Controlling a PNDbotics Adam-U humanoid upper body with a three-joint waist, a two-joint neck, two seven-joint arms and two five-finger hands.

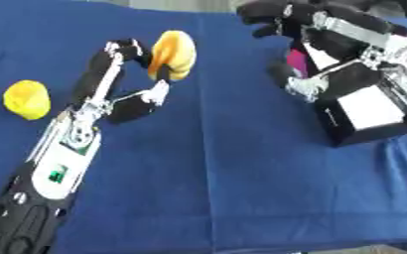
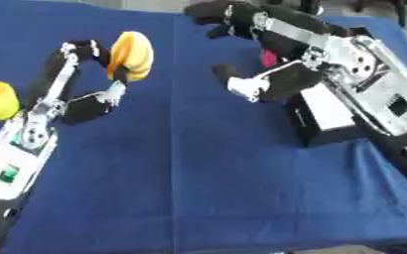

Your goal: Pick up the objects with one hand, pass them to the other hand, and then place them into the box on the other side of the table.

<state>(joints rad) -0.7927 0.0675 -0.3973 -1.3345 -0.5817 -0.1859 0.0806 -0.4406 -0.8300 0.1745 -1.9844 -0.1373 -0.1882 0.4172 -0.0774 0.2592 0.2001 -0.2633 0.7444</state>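
A yellow-orange fruit-shaped object [image 1: 174, 53] is held just above the blue table, pinched between the curled fingers and thumb of my left hand [image 1: 99, 106]. My right hand [image 2: 307, 57] hovers at the right with fingers spread and nothing in it, a short gap away from the held object. Under and behind that hand stands a black box with white panels [image 1: 368, 116]. A pink thing [image 1: 297, 62] shows at the box's far-left side, mostly hidden by the right hand. A second yellow object [image 1: 26, 99] lies on the cloth at the far left.
A blue cloth [image 1: 224, 173] covers the table, with a seam running down the middle. Its front edge shows at the bottom right.
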